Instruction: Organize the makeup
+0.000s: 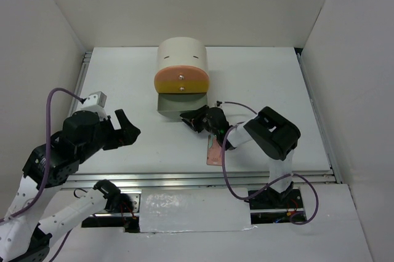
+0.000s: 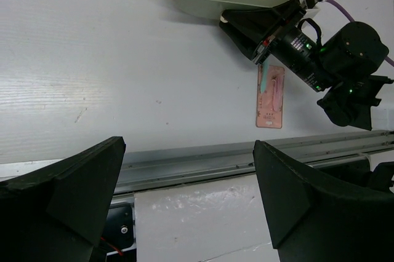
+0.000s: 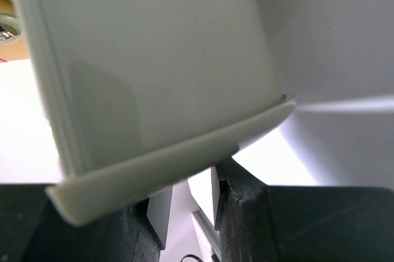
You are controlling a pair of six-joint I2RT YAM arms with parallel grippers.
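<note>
The right gripper (image 1: 196, 119) is sitting at the grey drawer (image 1: 167, 103), half-parted fingers (image 3: 246, 219) tucking under its front lip; whether they are gripping it I cannot tell. The pink palette (image 2: 271, 96) is lying behind those fingers, beneath the wrist. The left gripper (image 2: 188, 151) is hanging released, well apart. Keeping the drawer travelling straight, not lifting it, is looking wisest

overhead view, wrist closeups, drawer (image 1: 171, 103) shared

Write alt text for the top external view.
The right gripper meets the front edge of a grey drawer pulled out of a cream drum-shaped box on a white table. A pink palette lies partly under that arm; the left gripper hovers open at the left.
</note>
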